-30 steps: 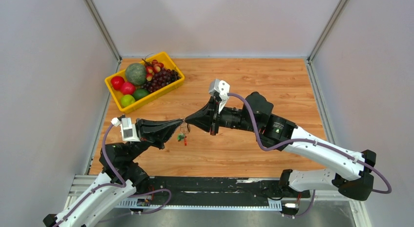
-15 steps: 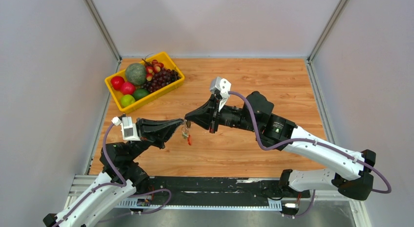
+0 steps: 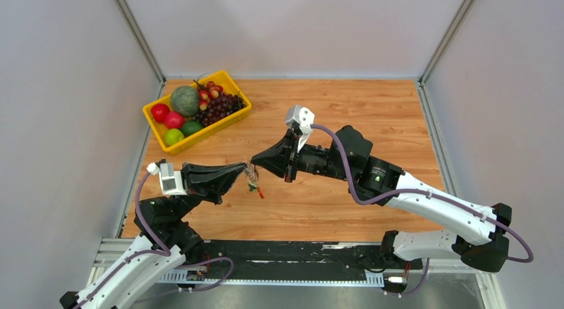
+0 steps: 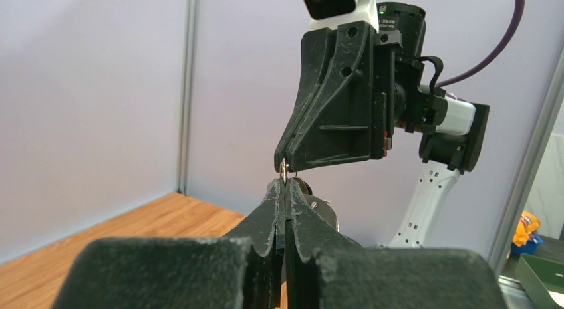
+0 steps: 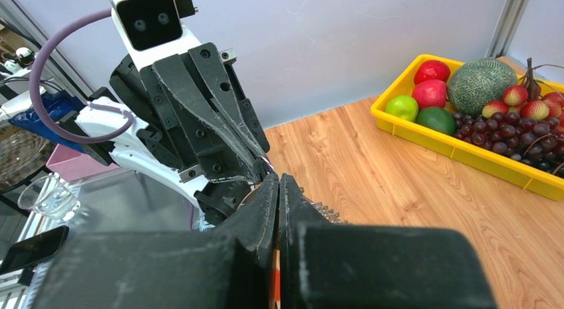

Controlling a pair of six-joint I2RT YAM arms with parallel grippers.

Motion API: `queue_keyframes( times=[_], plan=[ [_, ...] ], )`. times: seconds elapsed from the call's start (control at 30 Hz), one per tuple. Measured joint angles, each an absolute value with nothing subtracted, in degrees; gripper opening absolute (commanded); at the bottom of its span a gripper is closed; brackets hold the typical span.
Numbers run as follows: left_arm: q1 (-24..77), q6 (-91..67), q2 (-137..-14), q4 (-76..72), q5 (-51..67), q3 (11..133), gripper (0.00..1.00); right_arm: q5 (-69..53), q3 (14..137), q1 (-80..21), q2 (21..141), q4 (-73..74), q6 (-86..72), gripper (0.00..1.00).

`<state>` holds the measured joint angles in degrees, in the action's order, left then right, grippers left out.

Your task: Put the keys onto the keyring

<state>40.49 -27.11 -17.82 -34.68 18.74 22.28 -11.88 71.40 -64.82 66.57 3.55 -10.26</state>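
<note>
The two arms meet tip to tip a little left of the middle of the top view, above the wooden table (image 3: 372, 109). The left gripper (image 3: 243, 169) comes in from the lower left and the right gripper (image 3: 255, 163) from the right. The keyring (image 3: 253, 181) hangs exactly at the place where they meet, in the air, not on the wood.

It is a very small bunch. In the top view a green bit (image 3: 251, 187) hangs under the tips, and a red oblong tag (image 3: 259, 193) hangs lowest, slanted toward the lower right. In the right wrist view a grey piece with a toothed edge (image 5: 326, 212) shows just to the right of the fingers. In the left wrist view a thin silver loop (image 4: 284, 168) stands out of the left fingertips and touches the tip of the right gripper above it.

The left jaws are pressed together on the ring bunch. The right jaws are also pressed together, but what is between them I cannot tell. I cannot make out the key as separate from the bunch.

At the upper left of the top view stands a yellow tray (image 3: 213, 129) with fruit, well apart.
</note>
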Motion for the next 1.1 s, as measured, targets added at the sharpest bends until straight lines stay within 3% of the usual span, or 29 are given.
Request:
queue_keyframes(
  times=[0.33,0.77,1.1],
  plan=[
    [40.49,-28.69,-17.78,-39.07,20.25,20.58,0.00,-11.92,71.05,-65.04,66.26,3.49,-11.81,0.01],
    [40.49,-30.35,-17.91,-45.78,21.41,19.51,0.00,-11.97,67.44,-65.06,63.90,4.14,-13.06,0.40],
    [40.51,-32.75,-20.51,-49.17,22.65,19.51,0.00,-12.60,70.41,-65.06,59.46,9.04,-7.49,0.45]
  ],
)
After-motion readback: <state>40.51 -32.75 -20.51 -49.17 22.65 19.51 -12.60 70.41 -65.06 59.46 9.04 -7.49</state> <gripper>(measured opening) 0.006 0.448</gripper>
